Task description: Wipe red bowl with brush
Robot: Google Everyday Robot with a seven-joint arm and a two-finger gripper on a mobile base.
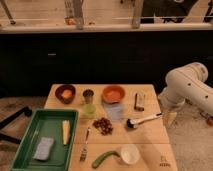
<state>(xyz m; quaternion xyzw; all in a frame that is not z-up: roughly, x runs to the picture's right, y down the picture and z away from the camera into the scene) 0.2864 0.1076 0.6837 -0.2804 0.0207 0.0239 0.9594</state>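
The red bowl (113, 93) is a shallow orange-red bowl at the back middle of the wooden table (150, 135). The brush (143, 120) lies flat on the table to the right of centre. Its dark round head points left and its white handle points right. My gripper (169, 117) hangs from the white arm (187, 85) at the table's right edge, just beyond the end of the brush handle. It is well to the right of the red bowl.
A dark bowl with orange contents (65, 93), a metal cup (88, 95), a green cup (89, 110), a pale packet (115, 111) and a brown bar (140, 101) surround the red bowl. A dark red cluster (103, 125), fork (85, 145), white cup (130, 154), green vegetable (104, 158) and green tray (30, 125) lie nearer.
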